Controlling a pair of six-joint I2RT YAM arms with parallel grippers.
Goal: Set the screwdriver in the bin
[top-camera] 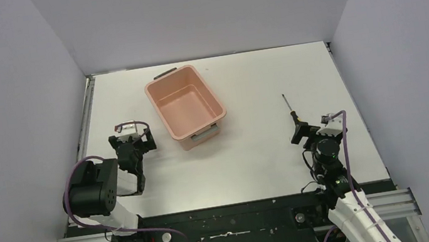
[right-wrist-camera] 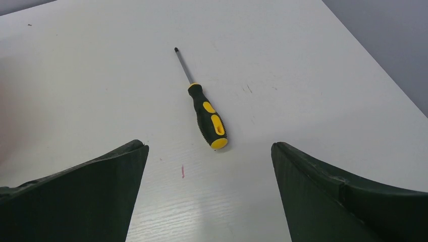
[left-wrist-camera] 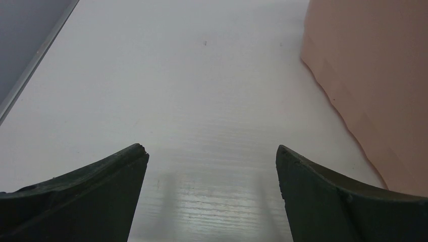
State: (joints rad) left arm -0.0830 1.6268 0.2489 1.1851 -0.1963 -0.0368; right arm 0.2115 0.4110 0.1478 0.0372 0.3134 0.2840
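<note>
Slim screwdriver (right-wrist-camera: 204,108) with a ribbed black-and-yellow handle lies on the smooth white desk (top-camera: 254,153), at 12 o'clock from the released right gripper (top-camera: 299,129). The rounded salmon plastic bin (top-camera: 188,106) sits at its 10 o'clock. Left gripper (left-wrist-camera: 212,151) released. Plain grey walls (top-camera: 202,8).

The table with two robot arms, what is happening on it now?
The screwdriver lies on the table, not yet picked up. The right end effector is open and sits just short of its handle, lined up with it. The left end effector, also open, holds nothing and sits beside the pink bin, which is empty.
</note>
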